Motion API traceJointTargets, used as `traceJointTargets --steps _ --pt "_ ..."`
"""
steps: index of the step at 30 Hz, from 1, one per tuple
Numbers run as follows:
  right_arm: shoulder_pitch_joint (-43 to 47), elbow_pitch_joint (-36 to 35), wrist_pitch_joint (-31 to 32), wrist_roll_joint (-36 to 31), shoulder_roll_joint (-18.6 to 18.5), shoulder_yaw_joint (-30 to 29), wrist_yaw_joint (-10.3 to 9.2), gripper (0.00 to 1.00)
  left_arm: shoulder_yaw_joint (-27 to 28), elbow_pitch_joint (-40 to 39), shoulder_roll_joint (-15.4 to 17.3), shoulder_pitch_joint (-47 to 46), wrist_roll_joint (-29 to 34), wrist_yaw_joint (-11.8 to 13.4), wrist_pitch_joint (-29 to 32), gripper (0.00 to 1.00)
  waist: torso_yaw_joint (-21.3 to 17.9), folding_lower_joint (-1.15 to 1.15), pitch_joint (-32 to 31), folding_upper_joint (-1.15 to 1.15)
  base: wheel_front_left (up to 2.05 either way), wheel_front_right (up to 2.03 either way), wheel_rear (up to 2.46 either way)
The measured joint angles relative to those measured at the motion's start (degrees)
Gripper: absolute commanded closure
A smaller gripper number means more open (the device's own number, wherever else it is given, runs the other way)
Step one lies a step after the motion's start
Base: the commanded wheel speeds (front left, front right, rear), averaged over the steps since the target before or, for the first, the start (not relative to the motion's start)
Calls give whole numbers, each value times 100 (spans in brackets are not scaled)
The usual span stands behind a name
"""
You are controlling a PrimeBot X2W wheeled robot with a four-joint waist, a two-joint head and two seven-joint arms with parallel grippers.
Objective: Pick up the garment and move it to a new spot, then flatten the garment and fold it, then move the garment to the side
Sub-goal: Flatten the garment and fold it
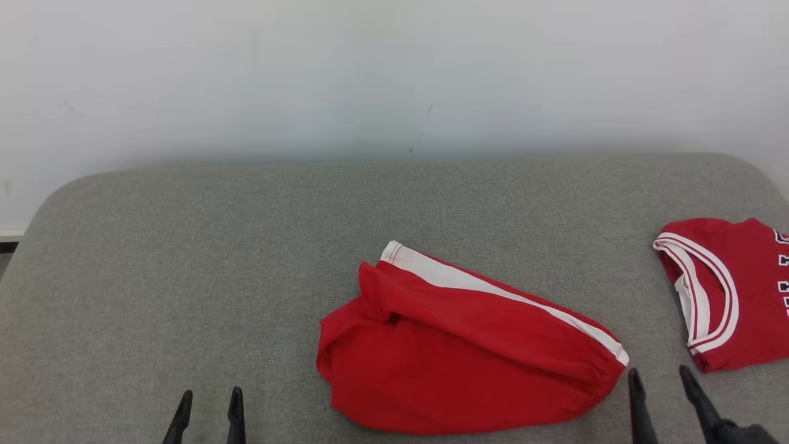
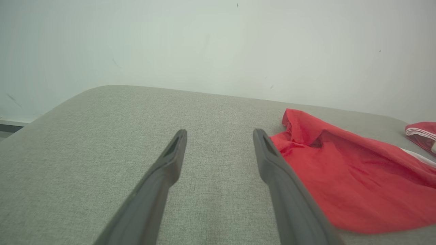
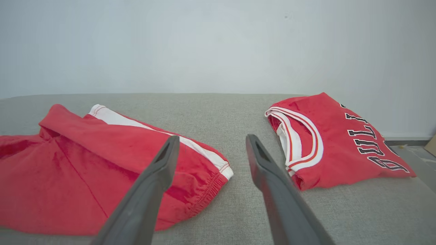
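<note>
The garment [image 1: 462, 351] is a pair of red shorts with a white side stripe, lying loosely doubled over on the grey padded surface [image 1: 185, 246], right of centre. My right gripper [image 1: 659, 373] stands open just off the shorts' elastic waistband end, holding nothing. In the right wrist view the right gripper [image 3: 212, 139] points at the gap between the shorts [image 3: 68, 163] and a jersey. My left gripper [image 1: 211, 394] is open over bare fabric to the left of the shorts. The left wrist view shows the left gripper [image 2: 219, 136] empty, with the shorts [image 2: 357, 183] beside its right finger.
A folded red jersey [image 1: 739, 296] with white trim and dark lettering lies at the surface's right edge, also seen as the jersey [image 3: 333, 136] in the right wrist view. A pale wall [image 1: 394, 74] runs behind. The surface's left half is bare grey fabric.
</note>
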Motion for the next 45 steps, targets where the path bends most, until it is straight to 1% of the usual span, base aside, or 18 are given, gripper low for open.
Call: traceJointTargets --steps 2,5,12,17,20,23,25,27,31,34,35,36,37,39,41,45 --pt "134 22 -331 -112 11 175 0 0 14 0 -1 13 25 0 0 0 -20 0 -24 0 0 0 0" --pt "298 134 -611 -181 26 185 0 0 38 10 1 20 25 0 0 0 -45 0 -43 0 0 0 0" --pt "381 324 -923 -321 33 389 0 0 79 100 0 30 27 -1 0 0 -49 0 -61 0 0 0 0" --pt "383 368 -1005 -261 34 495 0 0 102 180 0 35 5 -1 0 0 -51 0 -73 0 0 0 0" --pt "333 319 -1047 -177 33 526 0 0 48 517 1 -133 -92 2 1 0 -98 0 -60 0 0 0 0" --pt "294 309 -1055 -157 34 572 0 0 -94 928 2 -639 -132 2 13 0 -157 0 -33 0 0 0 0" --pt "253 311 -1056 -132 34 593 0 0 -202 1215 10 -1107 -154 1 209 0 -204 0 -8 0 0 0 0" --pt "231 315 -1056 -116 34 642 0 0 -320 1521 15 -1640 -274 2 613 0 -262 1 17 0 0 0 0" --pt "129 313 -1067 -97 34 761 0 0 -726 1980 25 -2689 -498 0 1356 0 -408 1 79 0 0 0 0" --pt "20 278 -1083 -55 34 842 0 0 -787 2393 26 -3305 -599 19 2004 0 -542 1 133 0 0 0 0" --pt "-10 275 -1095 -46 35 870 0 0 -756 2558 21 -3463 -688 108 2238 0 -592 1 152 0 0 0 0" --pt "-10 275 -1095 -46 35 870 0 0 -756 2558 21 -3463 -688 108 2238 0 -592 1 152 0 0 0 0" --pt "-30 266 -1096 -14 36 891 0 0 -757 2671 25 -3609 -760 148 2446 0 -642 1 171 0 0 0 0" --pt "-49 265 -1099 -1 36 906 0 0 -750 2925 23 -3890 -880 324 2895 0 -744 1 213 0 0 0 0" --pt "-68 268 -1099 26 35 927 0 0 -790 3114 14 -4089 -915 437 3304 0 -842 1 263 1 0 0 0" --pt "-157 277 -1105 71 34 951 0 0 -758 3383 8 -4410 -1007 705 3874 0 -1024 1 392 0 0 0 0"
